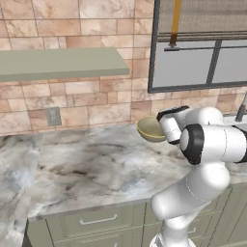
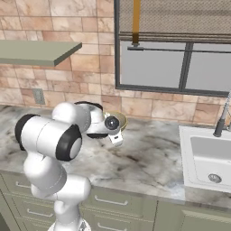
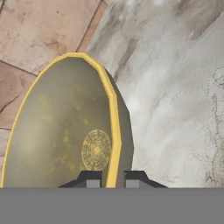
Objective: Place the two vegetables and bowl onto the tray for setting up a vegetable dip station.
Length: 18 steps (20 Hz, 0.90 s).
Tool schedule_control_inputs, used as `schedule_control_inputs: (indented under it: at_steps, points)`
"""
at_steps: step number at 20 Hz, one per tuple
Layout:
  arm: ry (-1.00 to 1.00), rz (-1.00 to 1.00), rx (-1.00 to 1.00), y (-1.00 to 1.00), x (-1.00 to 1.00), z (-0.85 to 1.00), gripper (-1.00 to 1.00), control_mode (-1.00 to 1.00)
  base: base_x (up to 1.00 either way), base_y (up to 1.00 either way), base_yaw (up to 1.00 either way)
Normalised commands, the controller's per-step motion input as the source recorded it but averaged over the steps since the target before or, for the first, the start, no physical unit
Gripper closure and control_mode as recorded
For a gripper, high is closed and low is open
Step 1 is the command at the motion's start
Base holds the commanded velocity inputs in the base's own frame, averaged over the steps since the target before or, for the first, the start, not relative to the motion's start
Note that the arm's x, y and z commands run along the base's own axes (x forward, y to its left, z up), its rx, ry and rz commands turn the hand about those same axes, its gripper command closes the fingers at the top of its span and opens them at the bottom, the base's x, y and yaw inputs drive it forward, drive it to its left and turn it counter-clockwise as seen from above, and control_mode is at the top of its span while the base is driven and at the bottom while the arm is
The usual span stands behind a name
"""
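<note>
- Gripper (image 3: 113, 176) closed narrow on the rim of the bowl (image 3: 65, 127): one finger tip inside the yellow edge, one outside.
- Bowl (image 1: 150, 129) olive-beige, on the marble counter (image 1: 87, 169) close to the tiled back wall (image 1: 72, 24), just beside the arm's wrist.
- Relative to the bowl: sink (image 2: 210, 158) well apart to the right; window (image 2: 173, 58) above on the wall; shelf (image 1: 60, 62) up to the left.
</note>
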Motion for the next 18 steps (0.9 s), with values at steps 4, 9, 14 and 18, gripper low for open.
schedule_control_inputs:
  at_steps: [4, 9, 14, 18]
  points:
    - [0.0, 0.0, 0.0, 0.0, 0.0, 0.02, 1.0, -1.0, 0.0, 0.0, 0.0]
    - [0.0, -0.04, 0.0, 0.0, 0.0, 0.52, 1.0, -1.0, 0.0, 0.0, 0.0]
    - [0.0, -0.08, 0.0, 0.0, 0.0, 0.78, 1.0, -1.0, 0.0, 0.0, 0.0]
    - [0.04, -0.07, 0.0, -0.05, 0.0, 0.71, 1.0, -1.0, 0.0, 0.0, 0.0]
